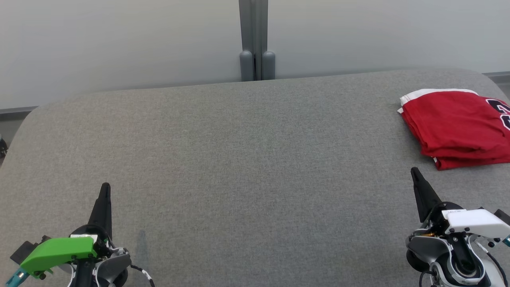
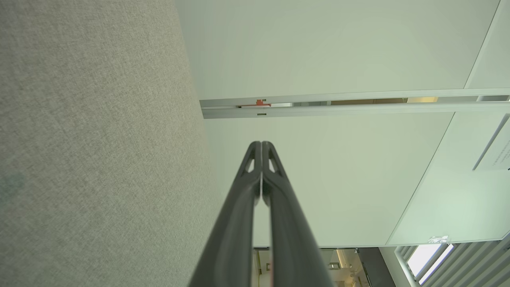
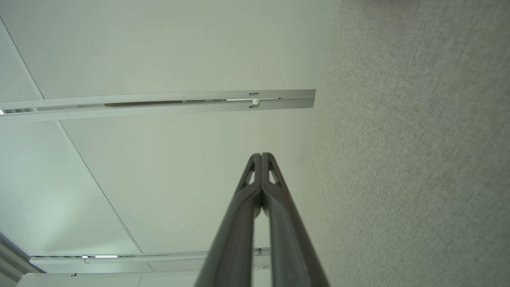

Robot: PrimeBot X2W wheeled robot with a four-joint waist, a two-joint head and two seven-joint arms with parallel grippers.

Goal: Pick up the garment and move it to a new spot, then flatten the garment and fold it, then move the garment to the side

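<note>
L pincer (image 1: 104, 189) low at left, fingers pressed together, empty, pointing straight up-frame; green wrist cover (image 1: 59, 251) behind it. R pincer (image 1: 415, 173) low at right, also closed and empty, leaning slightly leftward; white wrist cover (image 1: 476, 221) behind.

L tool (image 1: 105, 187): two long matte dark fingers (image 2: 239, 223) tapering to a point, w/ small triangular cut-outs near the tips. Behind it sit a bright green cover (image 1: 59, 250), a teal plug (image 1: 12, 277) at its outer end, a grey housing (image 1: 115, 263) & a black-white striped cable (image 1: 144, 274). R tool (image 1: 414, 171): same dark fingers, but a white cover (image 1: 476, 221) w/ faint lettering, a silver-grey housing (image 1: 422, 245) & a round black joint (image 1: 462, 271).
</note>
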